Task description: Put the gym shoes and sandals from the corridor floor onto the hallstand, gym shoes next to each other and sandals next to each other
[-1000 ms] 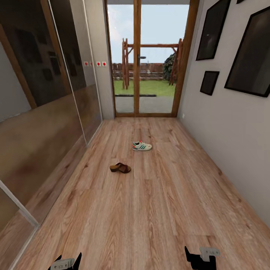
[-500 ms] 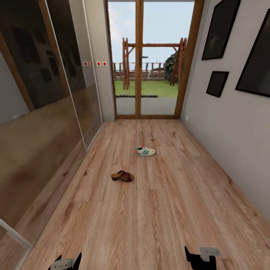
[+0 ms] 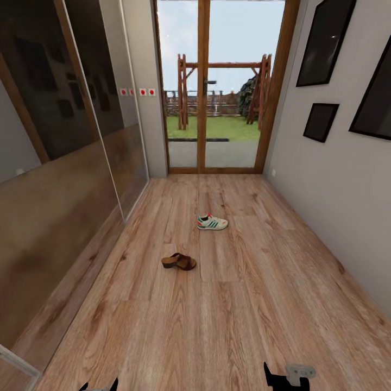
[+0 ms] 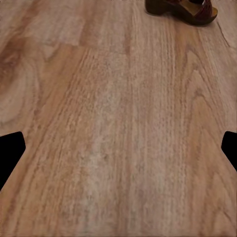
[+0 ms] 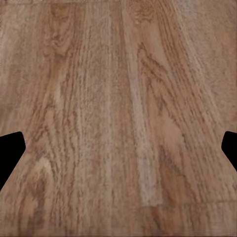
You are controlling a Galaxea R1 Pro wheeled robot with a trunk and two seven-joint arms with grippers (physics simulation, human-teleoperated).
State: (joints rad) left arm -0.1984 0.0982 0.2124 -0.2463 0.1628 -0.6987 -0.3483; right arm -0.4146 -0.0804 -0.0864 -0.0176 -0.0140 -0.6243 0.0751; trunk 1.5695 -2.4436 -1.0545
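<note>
On the corridor floor [image 3: 239,304] ahead of me lies one gym shoe [image 3: 212,222], off-white with green stripes and red accents. One dark brown sandal [image 3: 178,262] lies nearer and a little to the left, and its edge also shows in the left wrist view as the sandal [image 4: 183,7]. The other shoe, the other sandal and the hallstand are out of view. My left gripper [image 3: 98,387] and right gripper [image 3: 284,378] hang low at the picture's bottom edge. Both wrist views show the fingers [image 4: 10,150] [image 5: 10,150] far apart over bare planks, so both grippers are open and hold nothing.
Dark mirrored sliding doors [image 3: 65,163] line the left side. A grey wall with black picture frames [image 3: 320,122] bounds the right. A wood-framed glass door [image 3: 203,108] onto a garden closes the far end. Wide plank floor lies between me and the shoes.
The camera has moved forward along the corridor, so the gym shoe and the sandal sit closer and lower in the picture. Both grippers show lower at the bottom edge.
</note>
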